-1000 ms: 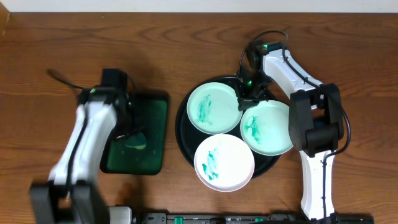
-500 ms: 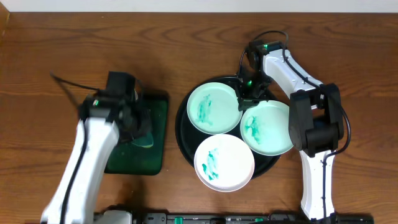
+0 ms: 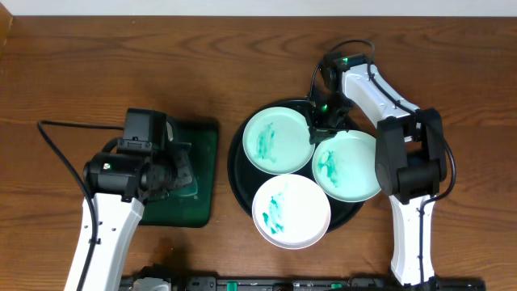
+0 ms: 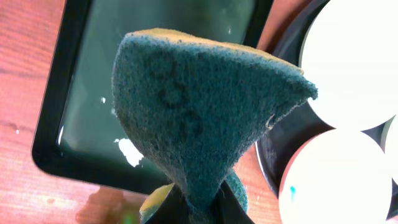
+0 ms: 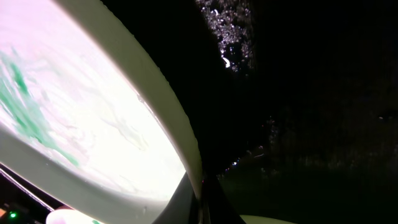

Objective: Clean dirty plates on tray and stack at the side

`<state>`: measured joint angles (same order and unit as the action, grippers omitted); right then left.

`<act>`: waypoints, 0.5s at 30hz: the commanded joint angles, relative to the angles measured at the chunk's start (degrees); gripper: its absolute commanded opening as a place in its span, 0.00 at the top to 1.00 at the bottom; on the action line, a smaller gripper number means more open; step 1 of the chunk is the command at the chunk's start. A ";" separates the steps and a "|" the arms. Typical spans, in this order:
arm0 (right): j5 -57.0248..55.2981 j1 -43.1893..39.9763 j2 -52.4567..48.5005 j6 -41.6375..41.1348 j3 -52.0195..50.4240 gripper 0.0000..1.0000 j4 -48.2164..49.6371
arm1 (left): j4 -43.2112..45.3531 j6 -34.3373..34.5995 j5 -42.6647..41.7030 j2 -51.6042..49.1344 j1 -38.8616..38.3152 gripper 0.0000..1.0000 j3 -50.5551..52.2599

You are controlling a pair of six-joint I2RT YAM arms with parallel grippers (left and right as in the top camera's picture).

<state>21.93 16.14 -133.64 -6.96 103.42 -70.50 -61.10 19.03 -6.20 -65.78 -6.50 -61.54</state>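
At the left of the wooden table (image 3: 73, 73) we see the left gripper (image 3: 174, 171) above the green tray (image 3: 203, 137), a dark rectangular tray lying just beside the black tray (image 3: 237, 174). In the left wrist view its jaws are closed, and the fingers (image 4: 214, 208) pinch the narrow bottom end of a sponge (image 4: 199, 112). The sponge's teal scouring face is turned to the camera, and a yellow layer shows along its top edge. Behind the sponge the green tray's floor looks wet and glossy, with a few white flecks on it. Moving right, the round glossy black tray carries all three plates, and each of them bears teal smears. The rear plate (image 3: 277, 140) lies at the tray's back left. The front plate (image 3: 291, 210) lies at the near edge and overhangs the rim a little. The right-hand plate (image 3: 347, 166) lies at the right side and reaches past the rim there. The three sit close together, with the edges of neighbouring plates touching or overlapping. The right gripper (image 3: 321, 121) is down at the back of the tray, where the rear plate and the right-hand plate meet. In the right wrist view its jaws are closed on the thin raised rim of the rear plate (image 5: 93, 106), which runs down into the fingertips at the bottom of the frame. The dark tray floor fills the rest of that view.
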 commanded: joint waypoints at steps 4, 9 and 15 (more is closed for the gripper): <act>-1.90 -0.83 -1.01 0.81 -0.81 0.99 0.28 | 10.95 -5.55 13.75 1.53 -2.14 0.93 -0.70; -1.90 -0.72 -1.01 0.81 -0.81 0.99 0.26 | 17.03 -7.39 16.24 1.42 -2.21 0.93 -0.70; -1.90 -0.72 -1.01 0.81 -0.81 0.99 0.24 | 17.53 -8.96 17.64 1.49 -2.21 0.93 -0.68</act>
<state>22.13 16.03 -133.64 -6.96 103.37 -70.46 -43.90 12.12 8.80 -65.19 -8.49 -61.54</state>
